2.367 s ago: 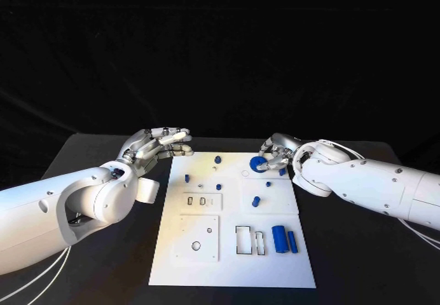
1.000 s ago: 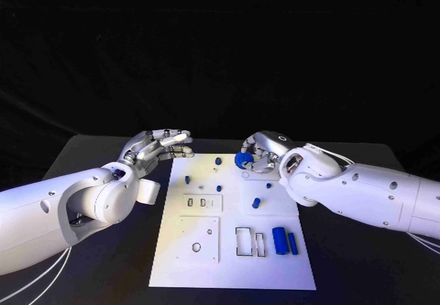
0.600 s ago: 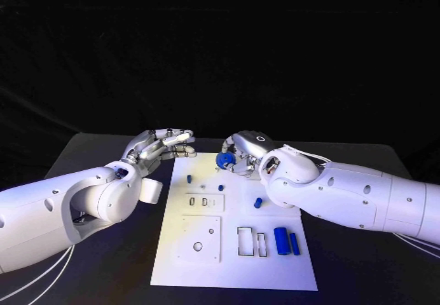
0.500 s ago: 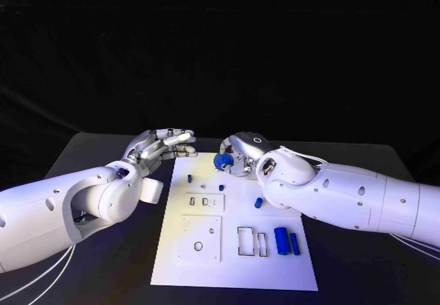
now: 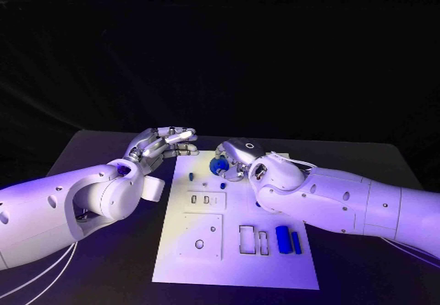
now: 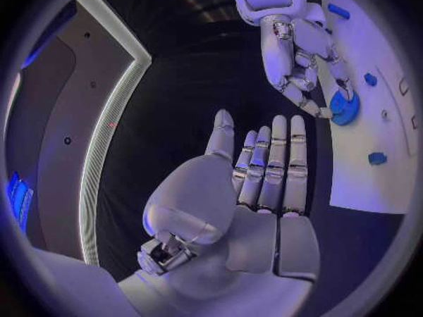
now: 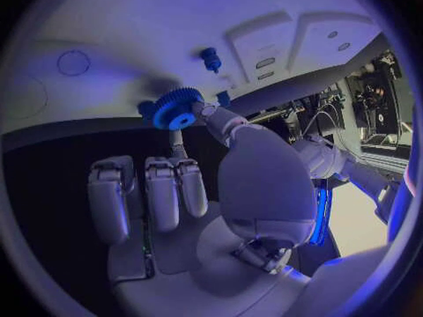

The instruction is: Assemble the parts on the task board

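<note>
While the right hand (image 5: 236,160) pinches it between thumb and a fingertip, the blue gear (image 5: 219,166) hangs over the far end of the task board (image 5: 233,270), at about twelve o'clock from the board's middle. Seen from the right wrist, the gear (image 7: 179,108) is toothed round its rim with a hole at its centre, and the hand's other fingers (image 7: 162,191) lie side by side below it, curled toward the palm. The gear does not touch the board.

Just at five o'clock from the gear a small blue peg (image 5: 223,186) stands on the board, and another small blue part (image 5: 191,176) stands at about eight o'clock. Toward the near right, at roughly four o'clock from the board's middle, two blue cylinders (image 5: 283,239) lie side by side beside narrow rectangular slots (image 5: 246,239).

At nine o'clock from the gear, the left hand (image 5: 163,145) hovers off the board's far left corner over the black table (image 5: 110,260). From its own wrist camera the left hand (image 6: 264,183) holds nothing, fingers straight and close together, thumb apart, with the gear (image 6: 344,108) and the right hand (image 6: 304,63) beyond its fingertips.
</note>
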Robot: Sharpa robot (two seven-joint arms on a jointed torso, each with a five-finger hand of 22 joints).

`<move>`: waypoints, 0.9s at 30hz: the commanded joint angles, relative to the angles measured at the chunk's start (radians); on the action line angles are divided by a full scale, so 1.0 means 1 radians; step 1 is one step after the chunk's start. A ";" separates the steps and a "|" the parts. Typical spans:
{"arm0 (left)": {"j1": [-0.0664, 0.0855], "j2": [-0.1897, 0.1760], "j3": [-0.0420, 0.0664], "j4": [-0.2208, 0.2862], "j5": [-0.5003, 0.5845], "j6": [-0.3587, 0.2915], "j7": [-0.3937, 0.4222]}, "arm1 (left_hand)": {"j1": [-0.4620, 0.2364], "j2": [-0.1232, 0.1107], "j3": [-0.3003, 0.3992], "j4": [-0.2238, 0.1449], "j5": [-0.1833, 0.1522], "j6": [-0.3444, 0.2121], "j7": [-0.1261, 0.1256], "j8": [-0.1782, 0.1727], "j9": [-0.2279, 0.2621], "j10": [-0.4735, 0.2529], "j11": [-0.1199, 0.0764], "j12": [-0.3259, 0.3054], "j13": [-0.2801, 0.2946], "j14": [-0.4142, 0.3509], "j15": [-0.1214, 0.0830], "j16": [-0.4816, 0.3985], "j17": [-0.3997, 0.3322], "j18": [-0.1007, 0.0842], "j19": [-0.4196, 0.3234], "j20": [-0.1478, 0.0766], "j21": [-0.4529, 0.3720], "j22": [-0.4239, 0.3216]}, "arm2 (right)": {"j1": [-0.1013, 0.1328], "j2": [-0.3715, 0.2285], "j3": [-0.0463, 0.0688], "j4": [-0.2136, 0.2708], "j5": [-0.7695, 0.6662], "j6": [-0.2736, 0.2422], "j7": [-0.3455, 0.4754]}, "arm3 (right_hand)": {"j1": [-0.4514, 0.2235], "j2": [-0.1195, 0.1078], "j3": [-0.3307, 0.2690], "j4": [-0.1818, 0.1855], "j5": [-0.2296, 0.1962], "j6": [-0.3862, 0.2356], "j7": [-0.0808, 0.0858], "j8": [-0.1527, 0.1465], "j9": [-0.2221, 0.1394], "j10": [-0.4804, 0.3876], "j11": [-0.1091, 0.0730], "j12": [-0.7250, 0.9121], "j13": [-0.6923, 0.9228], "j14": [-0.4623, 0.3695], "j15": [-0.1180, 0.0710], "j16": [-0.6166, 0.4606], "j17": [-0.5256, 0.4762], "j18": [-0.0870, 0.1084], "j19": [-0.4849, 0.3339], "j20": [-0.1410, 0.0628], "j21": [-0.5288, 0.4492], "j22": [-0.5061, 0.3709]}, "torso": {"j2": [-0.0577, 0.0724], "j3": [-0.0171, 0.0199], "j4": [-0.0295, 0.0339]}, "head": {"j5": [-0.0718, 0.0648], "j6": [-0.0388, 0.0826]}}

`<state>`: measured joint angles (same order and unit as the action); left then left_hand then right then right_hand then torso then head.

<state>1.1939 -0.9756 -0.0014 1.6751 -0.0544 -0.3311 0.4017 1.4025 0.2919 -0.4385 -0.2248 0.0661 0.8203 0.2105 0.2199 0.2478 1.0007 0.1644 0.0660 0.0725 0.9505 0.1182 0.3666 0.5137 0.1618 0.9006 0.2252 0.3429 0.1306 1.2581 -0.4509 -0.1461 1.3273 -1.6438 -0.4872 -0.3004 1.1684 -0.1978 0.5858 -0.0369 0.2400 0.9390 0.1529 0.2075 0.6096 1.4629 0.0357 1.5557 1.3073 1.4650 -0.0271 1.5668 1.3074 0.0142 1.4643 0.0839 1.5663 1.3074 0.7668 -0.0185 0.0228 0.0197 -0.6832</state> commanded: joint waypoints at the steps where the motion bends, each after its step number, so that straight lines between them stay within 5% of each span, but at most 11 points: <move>1: 0.001 0.004 0.001 0.001 0.002 0.014 0.008 | -0.008 -0.001 -0.010 -0.006 -0.006 -0.006 0.004 -0.007 0.002 -0.007 0.003 -0.001 0.001 -0.007 0.003 0.003 0.001 0.018 -0.008 0.002 -0.001 -0.001 | -0.001 0.008 -0.001 -0.008 -0.029 0.016 -0.004 | -0.003 0.005 0.007 -0.001 -0.005 0.053 -0.048 0.000 0.063 0.100 -0.007 0.006 0.255 0.106 -0.006 0.004 0.263 -0.014 0.106 -0.005 0.004 0.263 | 0.000 -0.0008 0.0007 | 0.001 0.000; 14: 0.001 0.006 0.001 0.001 0.002 0.016 0.006 | -0.008 -0.001 -0.010 -0.006 -0.006 -0.006 0.004 -0.007 0.002 -0.007 0.003 -0.001 0.001 -0.007 0.003 0.003 0.001 0.018 -0.008 0.002 -0.001 -0.001 | -0.009 0.038 -0.004 -0.058 -0.049 0.016 -0.003 | -0.015 -0.004 0.009 0.004 -0.010 0.047 -0.046 -0.008 0.058 0.096 -0.005 0.001 0.250 0.106 -0.005 0.004 0.263 -0.014 0.106 -0.005 0.004 0.263 | 0.002 -0.0012 0.0045 | 0.004 0.002; 19: 0.001 0.005 0.001 0.001 0.002 0.016 0.005 | -0.010 -0.001 -0.009 -0.007 -0.006 -0.006 0.005 -0.007 0.002 -0.007 0.003 0.000 0.002 -0.008 0.003 0.003 0.002 0.018 -0.009 0.002 -0.001 -0.001 | -0.010 0.043 -0.005 -0.070 -0.051 0.024 -0.004 | -0.026 -0.014 0.009 0.008 -0.019 0.034 -0.041 -0.021 0.052 0.090 -0.001 -0.005 0.244 0.106 -0.002 0.004 0.263 -0.014 0.106 -0.003 0.004 0.263 | 0.001 -0.0003 -0.0005 | 0.008 -0.001; 27: 0.001 0.006 0.001 -0.001 0.002 0.017 0.004 | -0.010 -0.001 -0.009 -0.007 -0.006 -0.006 0.005 -0.007 0.002 -0.007 0.003 0.000 0.002 -0.008 0.003 0.003 0.002 0.018 -0.009 0.002 -0.001 -0.001 | -0.012 0.041 -0.005 -0.078 -0.048 0.028 -0.005 | -0.052 -0.042 -0.011 0.024 -0.054 -0.034 -0.015 -0.075 0.020 0.072 0.022 -0.025 0.225 0.106 0.018 0.004 0.263 -0.014 0.106 0.013 0.004 0.263 | 0.000 -0.0005 -0.0020 | 0.008 -0.004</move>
<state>1.1940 -0.9721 -0.0013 1.6735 -0.0544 -0.3306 0.4010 1.4025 0.2918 -0.4356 -0.2277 0.0660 0.8203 0.2105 0.2199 0.2493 1.0007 0.1645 0.0660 0.0724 0.9468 0.1219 0.3666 0.5151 0.1618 0.8970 0.2287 0.3429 0.1307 1.2465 -0.4099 -0.1514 1.2519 -1.6753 -0.4753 -0.3004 1.1248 -0.2413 0.5787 -0.0118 0.1892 0.9090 0.1376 0.1349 0.6316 1.4655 0.0526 1.5347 1.3081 1.4665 -0.0142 1.5668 1.3074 0.0142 1.4663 0.0905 1.5663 1.3079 0.7676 -0.0191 0.0216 0.0276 -0.6871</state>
